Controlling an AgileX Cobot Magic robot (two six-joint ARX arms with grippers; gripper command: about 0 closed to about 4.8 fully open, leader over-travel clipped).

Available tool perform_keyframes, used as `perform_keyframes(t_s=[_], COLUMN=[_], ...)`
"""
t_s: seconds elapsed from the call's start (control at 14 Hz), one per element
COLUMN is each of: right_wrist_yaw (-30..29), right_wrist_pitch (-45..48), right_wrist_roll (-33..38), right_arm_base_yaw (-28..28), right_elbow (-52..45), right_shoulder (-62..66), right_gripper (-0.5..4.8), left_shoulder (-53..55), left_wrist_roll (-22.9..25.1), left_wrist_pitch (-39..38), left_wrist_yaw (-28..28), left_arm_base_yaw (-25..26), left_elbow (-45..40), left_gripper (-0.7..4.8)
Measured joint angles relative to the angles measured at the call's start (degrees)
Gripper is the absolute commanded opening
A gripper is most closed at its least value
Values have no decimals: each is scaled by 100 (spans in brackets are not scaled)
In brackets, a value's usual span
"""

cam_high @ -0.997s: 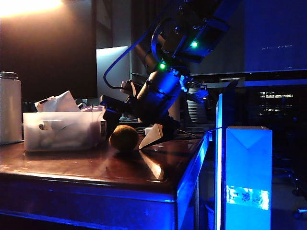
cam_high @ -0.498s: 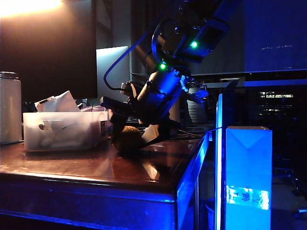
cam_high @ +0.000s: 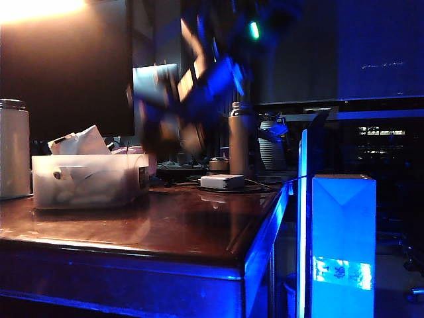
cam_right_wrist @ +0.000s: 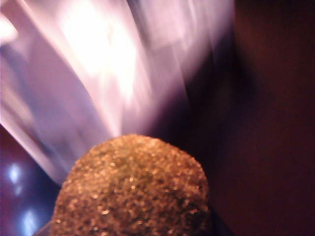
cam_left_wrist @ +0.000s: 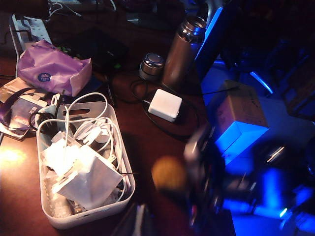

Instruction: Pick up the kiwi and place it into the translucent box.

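right gripper: blurred, raised above the tabletop just right of the translucent box, closed around the kiwi
kiwi: fills the near part of the right wrist view, brown and fuzzy, off the tabletop; in the left wrist view it shows as a blurred brown ball beside the box
translucent box: on the left of the tabletop, holding crumpled white paper and white cables
left gripper: only a dark edge shows in its own wrist view; its jaws are shut on nothing
white adapter: on the tabletop, far right of the box
metal flask: upright beyond the adapter
blue carton: right, off the tabletop
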Motion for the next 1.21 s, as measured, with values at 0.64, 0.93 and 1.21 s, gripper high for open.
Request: perform_keyframes(t_s=[0.64, 0.93, 1.21], right_wrist_yaw=[48, -2, -11], right_wrist_pitch=[221, 717, 739], right_wrist_roll=[-531, -533, -612], right_arm_base_yaw=[-2, 26, 31], right_elbow=[2490, 3018, 3091], right_shoulder=[1486, 2337, 2487], right_gripper=[320, 333, 479], left_shoulder=[2, 2, 2], left_wrist_roll=[0, 0, 0], left_wrist_pitch=[-17, -17, -17], left_wrist_yaw=[0, -2, -2], left_arm_base_yaw=[0, 0, 0], left_elbow=[0, 0, 0], left_gripper=[-3, -3, -3])
